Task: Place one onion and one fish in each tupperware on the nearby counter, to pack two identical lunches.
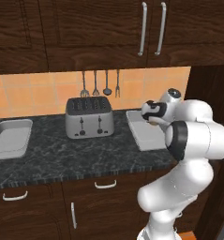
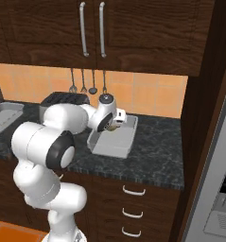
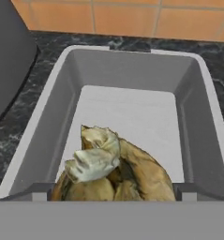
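From the left base view the gripper (image 1: 151, 123) hung over the near tupperware (image 1: 144, 136) on the counter (image 1: 62, 157), another tray (image 1: 10, 138) far left looking empty; right base view, toaster (image 2: 62, 99) just behind; hand view, onion (image 3: 115, 171) below, fingers hidden, grip untellable, walls close.

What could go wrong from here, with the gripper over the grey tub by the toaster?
1. The brownish papery onion sits low at the gripper, over the near end of the grey rectangular tupperware; released there, it may clip the near rim.
2. The silver four-slot toaster stands close beside the tub, so a wide arm swing could hit it.
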Controlling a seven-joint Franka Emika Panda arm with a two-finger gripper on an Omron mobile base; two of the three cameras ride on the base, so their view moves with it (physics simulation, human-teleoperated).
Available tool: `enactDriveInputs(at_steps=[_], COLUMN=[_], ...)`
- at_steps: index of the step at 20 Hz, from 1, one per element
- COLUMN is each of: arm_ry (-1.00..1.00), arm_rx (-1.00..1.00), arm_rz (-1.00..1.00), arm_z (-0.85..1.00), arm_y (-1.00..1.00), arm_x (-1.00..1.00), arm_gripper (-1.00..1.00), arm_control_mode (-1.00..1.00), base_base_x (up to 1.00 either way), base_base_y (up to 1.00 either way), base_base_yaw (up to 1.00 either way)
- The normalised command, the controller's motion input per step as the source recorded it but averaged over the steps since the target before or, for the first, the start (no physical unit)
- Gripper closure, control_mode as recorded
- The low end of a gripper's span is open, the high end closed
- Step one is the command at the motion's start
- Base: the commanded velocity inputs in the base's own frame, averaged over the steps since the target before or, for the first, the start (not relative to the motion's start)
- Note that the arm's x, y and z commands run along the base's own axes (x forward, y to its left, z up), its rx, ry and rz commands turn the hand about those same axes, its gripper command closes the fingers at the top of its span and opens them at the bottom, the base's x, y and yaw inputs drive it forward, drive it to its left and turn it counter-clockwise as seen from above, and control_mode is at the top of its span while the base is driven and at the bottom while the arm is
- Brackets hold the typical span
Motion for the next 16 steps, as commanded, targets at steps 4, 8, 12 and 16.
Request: enactDriveInputs(at_steps=[4,8,12,16], arm_ry=[0.01,0.03,0.01,0.00], arm_rx=[0.00,0.00,0.00,0.00], arm_rz=[0.09,0.05,0.01,0.00], arm_z=[-0.61,-0.53,-0.36,0.21], arm_y=[-0.26,0.00,0.01,0.03], arm_x=[0.47,0.72,0.65,0.09], arm_gripper=[1.00,1.00,-1.00,-1.00], arm_control_mode=[-1.00,-1.00,-1.00,-1.00], base_base_x=[0.00,0.00,0.00,0.00], base_base_y=[0.00,0.00,0.00,0.00], base_base_yaw=[0.00,0.00,0.00,0.00])
